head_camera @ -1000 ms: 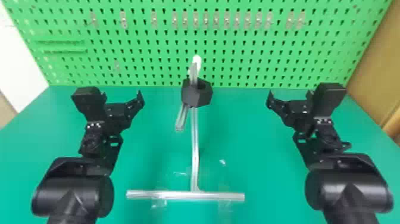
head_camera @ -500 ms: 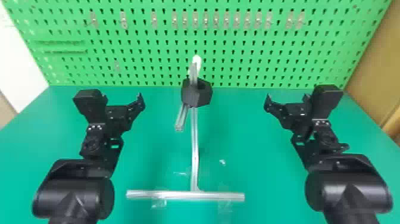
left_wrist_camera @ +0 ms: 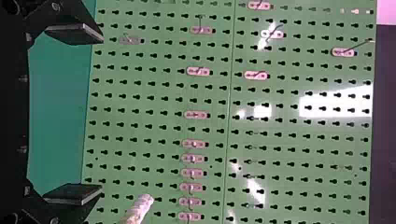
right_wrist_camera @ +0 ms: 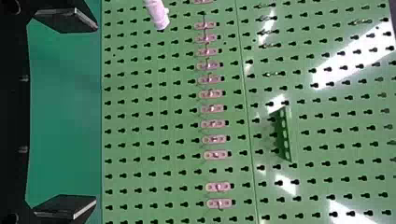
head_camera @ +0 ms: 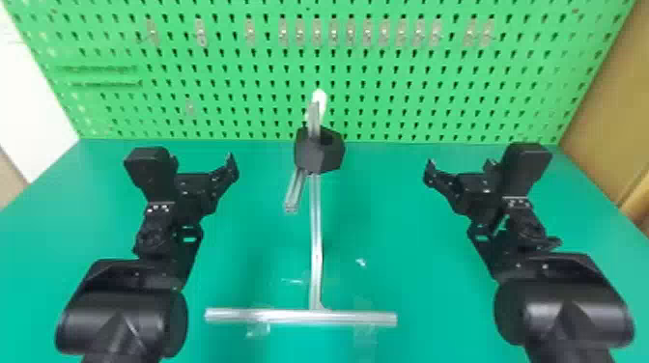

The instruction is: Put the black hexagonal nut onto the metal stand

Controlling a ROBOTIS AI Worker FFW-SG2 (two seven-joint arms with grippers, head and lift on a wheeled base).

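The nut [head_camera: 316,157] is on the upper part of the stand [head_camera: 316,241], below the white tip [head_camera: 319,99]. The left pincer [head_camera: 204,166] is open, above the desk [head_camera: 410,299], at the left of the stand and apart from it. The right pincer [head_camera: 459,168] is equally open, on the other side.
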